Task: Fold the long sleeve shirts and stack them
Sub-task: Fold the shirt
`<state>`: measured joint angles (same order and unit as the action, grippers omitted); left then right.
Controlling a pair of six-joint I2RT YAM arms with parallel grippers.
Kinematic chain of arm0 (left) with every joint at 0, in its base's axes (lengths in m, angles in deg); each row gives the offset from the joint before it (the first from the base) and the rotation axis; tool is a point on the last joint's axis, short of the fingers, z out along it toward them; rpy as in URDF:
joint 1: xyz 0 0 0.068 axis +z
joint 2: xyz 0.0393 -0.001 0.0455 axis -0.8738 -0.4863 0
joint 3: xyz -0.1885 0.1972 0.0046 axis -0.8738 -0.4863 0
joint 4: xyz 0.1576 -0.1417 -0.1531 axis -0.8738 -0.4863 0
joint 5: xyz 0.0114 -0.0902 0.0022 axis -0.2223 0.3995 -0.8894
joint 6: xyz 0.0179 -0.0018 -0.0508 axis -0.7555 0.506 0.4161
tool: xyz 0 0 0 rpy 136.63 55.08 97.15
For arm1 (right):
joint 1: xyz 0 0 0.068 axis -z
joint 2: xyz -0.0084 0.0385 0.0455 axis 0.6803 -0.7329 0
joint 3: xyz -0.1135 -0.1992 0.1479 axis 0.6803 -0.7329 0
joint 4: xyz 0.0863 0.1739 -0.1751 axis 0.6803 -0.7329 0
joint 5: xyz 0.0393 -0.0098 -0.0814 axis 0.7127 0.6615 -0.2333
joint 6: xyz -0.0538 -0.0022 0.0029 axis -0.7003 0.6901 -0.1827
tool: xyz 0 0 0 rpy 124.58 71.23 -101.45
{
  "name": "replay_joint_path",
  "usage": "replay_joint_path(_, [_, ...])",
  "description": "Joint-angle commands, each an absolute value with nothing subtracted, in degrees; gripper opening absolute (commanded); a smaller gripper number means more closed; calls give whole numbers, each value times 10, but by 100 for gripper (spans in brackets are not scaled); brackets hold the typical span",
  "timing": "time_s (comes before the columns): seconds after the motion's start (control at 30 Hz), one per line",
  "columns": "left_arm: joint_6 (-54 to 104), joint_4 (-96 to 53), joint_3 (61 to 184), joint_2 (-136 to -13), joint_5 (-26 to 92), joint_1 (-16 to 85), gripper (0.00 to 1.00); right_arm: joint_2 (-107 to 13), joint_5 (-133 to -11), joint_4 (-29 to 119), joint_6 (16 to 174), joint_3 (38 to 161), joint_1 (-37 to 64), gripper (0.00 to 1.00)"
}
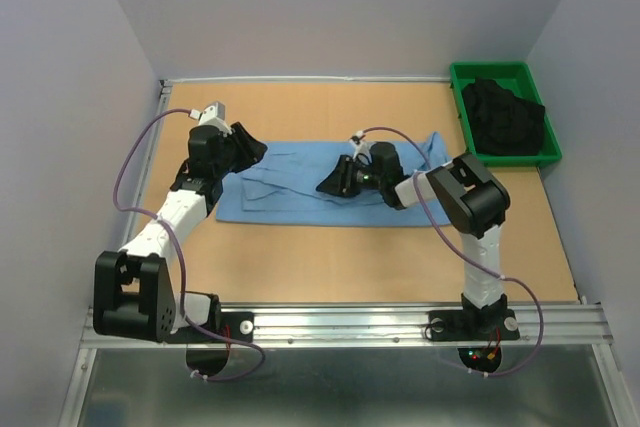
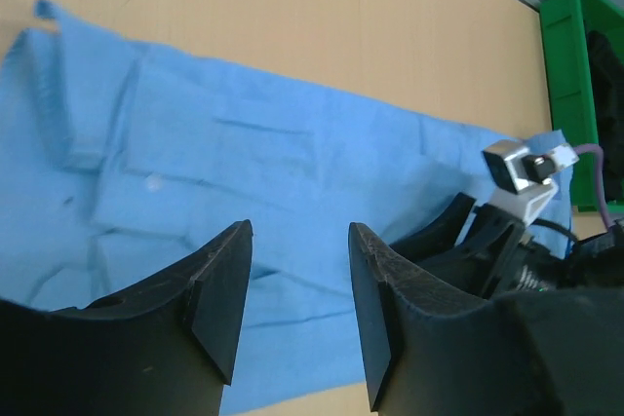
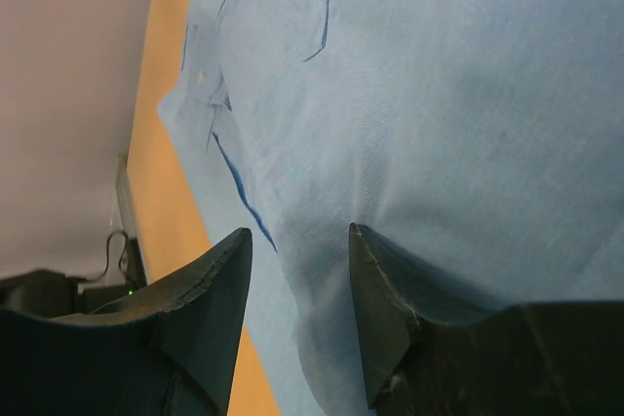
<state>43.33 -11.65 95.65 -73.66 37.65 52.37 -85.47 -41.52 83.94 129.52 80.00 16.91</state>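
Observation:
One light blue long sleeve shirt [image 1: 290, 205] lies flat on the tan table [image 1: 330, 257], folded into a long strip running left to right. My left gripper [image 1: 258, 152] hovers over the strip's left end. It is open, and in the left wrist view only the shirt [image 2: 263, 153] shows below the gap of the gripper [image 2: 300, 241]. My right gripper [image 1: 325, 187] is low over the middle of the strip. In the right wrist view it [image 3: 300, 241] is open, with its fingertips [image 3: 375, 270] down on the shirt [image 3: 439, 94] and a soft ridge of cloth between them.
A green tray [image 1: 490, 68] stands at the back right corner with a heap of dark clothing [image 1: 505, 117] in it. The same tray [image 2: 565, 65] shows in the left wrist view. The right arm's wrist camera [image 2: 517, 168] sits well to the right of my left fingers.

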Motion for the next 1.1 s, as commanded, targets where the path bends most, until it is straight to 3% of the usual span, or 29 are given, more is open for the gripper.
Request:
replay_joint_path(0.0, [415, -126, 933, -678, 373, 525, 55, -889, -404, 814, 1299, 809, 85, 50])
replay_joint_path(0.23, [403, -120, 906, -650, 410, 491, 53, -827, -441, 783, 1304, 864, 85, 61])
replay_joint_path(0.47, [373, -68, 900, -654, 423, 392, 50, -742, -439, 728, 1305, 863, 172, 64])
replay_joint_path(0.7, [352, -37, 933, -771, 421, 280, 42, -673, -438, 704, 1290, 794, 228, 64])
replay_joint_path(0.77, [353, -36, 944, -801, 427, 270, 38, -667, -433, 703, 1284, 781, 229, 64])
replay_joint_path(0.87, [362, -37, 968, -856, 445, 261, 25, -672, -424, 703, 1279, 766, 229, 63])
replay_joint_path(1.07, [390, -59, 975, -934, 454, 260, 21, -695, -436, 703, 1258, 743, 238, 63])
